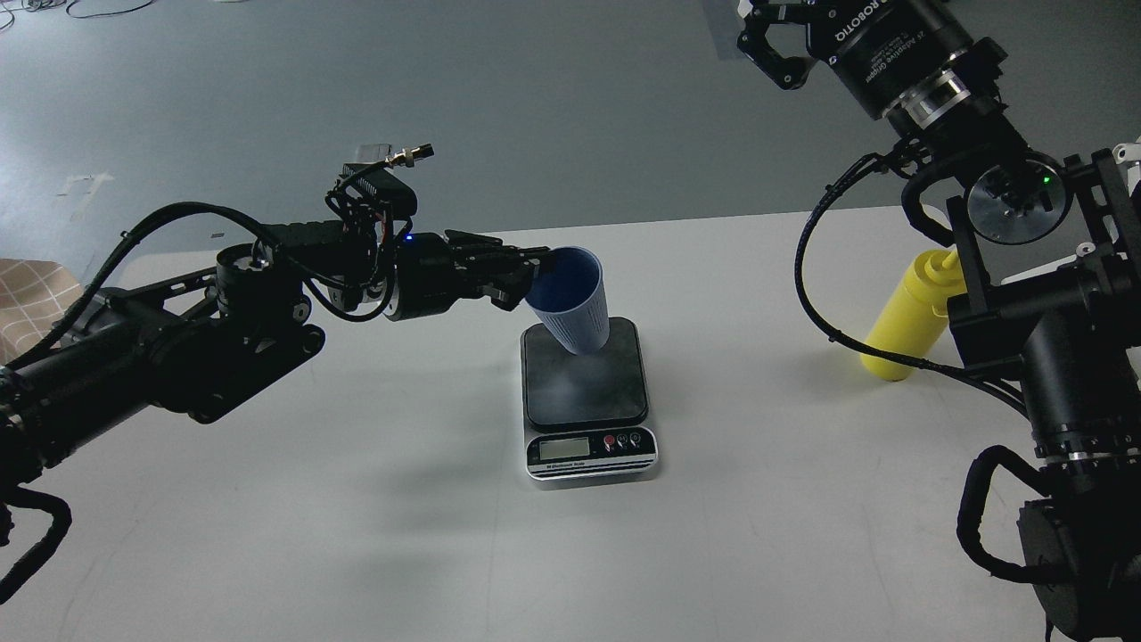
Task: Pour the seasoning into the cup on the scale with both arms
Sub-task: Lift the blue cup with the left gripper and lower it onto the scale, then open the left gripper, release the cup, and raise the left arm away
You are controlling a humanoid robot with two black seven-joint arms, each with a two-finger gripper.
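My left gripper (528, 267) is shut on the rim of the light blue ribbed cup (578, 308). It holds the cup tilted, mouth toward the upper left, with its base over the back of the scale's dark plate (584, 388). I cannot tell whether the base touches the plate. The scale's silver front with the display (590, 450) faces me. The yellow seasoning bottle (905, 325) stands at the table's right, partly hidden behind my right arm. My right gripper (774, 43) is raised high at the top right, far from the bottle; its fingertips are cut off by the view's edge.
The white table (357, 499) ends just behind the scale, with grey floor beyond. My right arm's thick links and looped cables (1052, 374) fill the right side next to the bottle. A checked cloth (27, 303) shows at the left edge.
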